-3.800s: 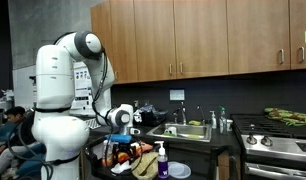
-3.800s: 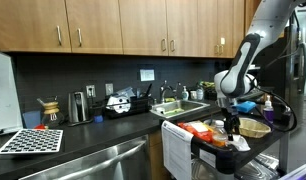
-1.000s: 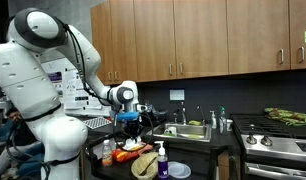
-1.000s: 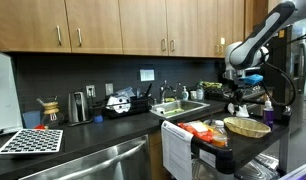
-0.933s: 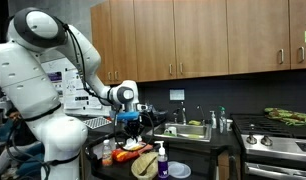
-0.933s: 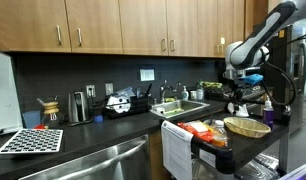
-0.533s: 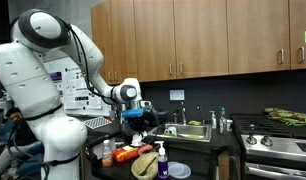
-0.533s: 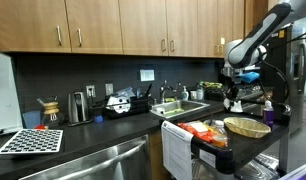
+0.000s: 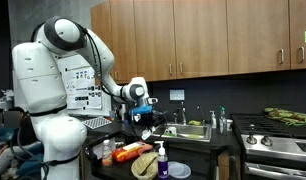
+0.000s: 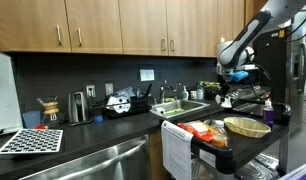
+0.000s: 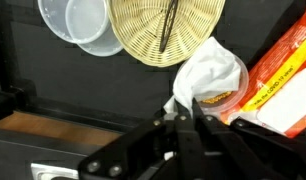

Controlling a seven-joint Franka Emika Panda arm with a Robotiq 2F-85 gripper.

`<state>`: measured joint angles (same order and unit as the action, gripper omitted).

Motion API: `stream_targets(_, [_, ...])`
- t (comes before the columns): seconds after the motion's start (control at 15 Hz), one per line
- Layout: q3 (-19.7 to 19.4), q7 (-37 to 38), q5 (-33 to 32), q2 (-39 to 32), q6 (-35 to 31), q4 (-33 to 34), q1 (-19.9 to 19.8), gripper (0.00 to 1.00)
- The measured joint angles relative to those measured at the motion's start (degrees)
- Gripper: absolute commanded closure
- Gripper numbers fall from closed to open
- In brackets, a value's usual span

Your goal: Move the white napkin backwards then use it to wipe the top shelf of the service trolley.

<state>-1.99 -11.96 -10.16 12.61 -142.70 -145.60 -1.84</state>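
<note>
Wrist view: the gripper (image 11: 187, 108) is entering from the lower edge of the picture, and its jaws are standing clenched on the white napkin (image 11: 209, 72). The napkin is bunching up directly beyond the fingertips, touching them, and is hanging over the top shelf of the service trolley (image 11: 78, 85). The dark flat surface of this shelf is filling the area to the left of the gripper.

Beyond the gripper, at the upper edge of the picture, a round woven straw basket (image 11: 165, 30) is lying on the shelf. To the left of the basket, clear round plastic lids (image 11: 78, 22) are overlapping each other, and the nearer one is touching the basket's rim. To the right of the gripper, an orange and yellow package (image 11: 278, 85) is lying on the shelf, and the napkin is partly covering a clear round container beside it.

In both exterior views, the arm is holding the gripper (image 9: 145, 112) raised, well apart from the cluttered trolley top below it. In an exterior view, the gripper (image 10: 225, 97) is pointing downward, with the straw basket lying lower and off to the side. In these views the napkin is plainly showing at the fingertips.
</note>
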Motion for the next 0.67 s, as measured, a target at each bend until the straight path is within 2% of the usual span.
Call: stream_targets(0.67, [-2.11, -1.59, -0.05, -15.02, 0.28, 16.13, -2.13, 0.99])
